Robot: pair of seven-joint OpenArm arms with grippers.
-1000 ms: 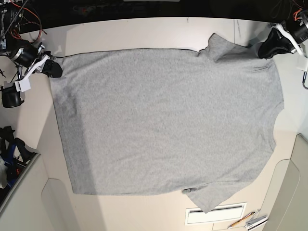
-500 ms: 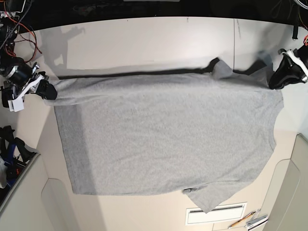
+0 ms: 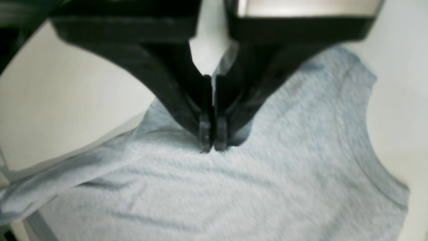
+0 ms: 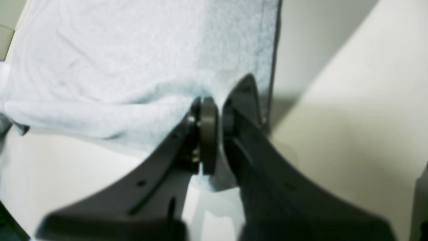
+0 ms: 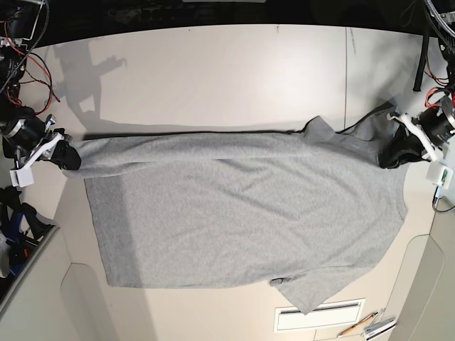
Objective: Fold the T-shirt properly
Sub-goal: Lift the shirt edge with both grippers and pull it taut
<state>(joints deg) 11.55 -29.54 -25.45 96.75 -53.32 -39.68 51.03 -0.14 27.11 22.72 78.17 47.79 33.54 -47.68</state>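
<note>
t-shirt (image 5: 242, 213): grey, spread on the table (image 5: 213, 64), far long edge lifted & pulled taut between my 2 arms, near half flat.
left gripper (image 3: 211, 147): clamped on fabric at the shoulder by the collar, jaws pressed together w/ cloth pinched at the tips.
right gripper (image 4: 214, 134): closed on the hem corner, cloth sandwiched between the pads.
step: i judge it's the 1st lengthwise fold, far edge to carry over toward the near edge.
risk 1: both pinches look small, near the edge; too much tension btwn arms could pull a corner out.
risk 2: uneven travel of the arms = skewed fold line.
risk 3: far sleeve (image 5: 320, 128) may bunch under the fold.
</note>
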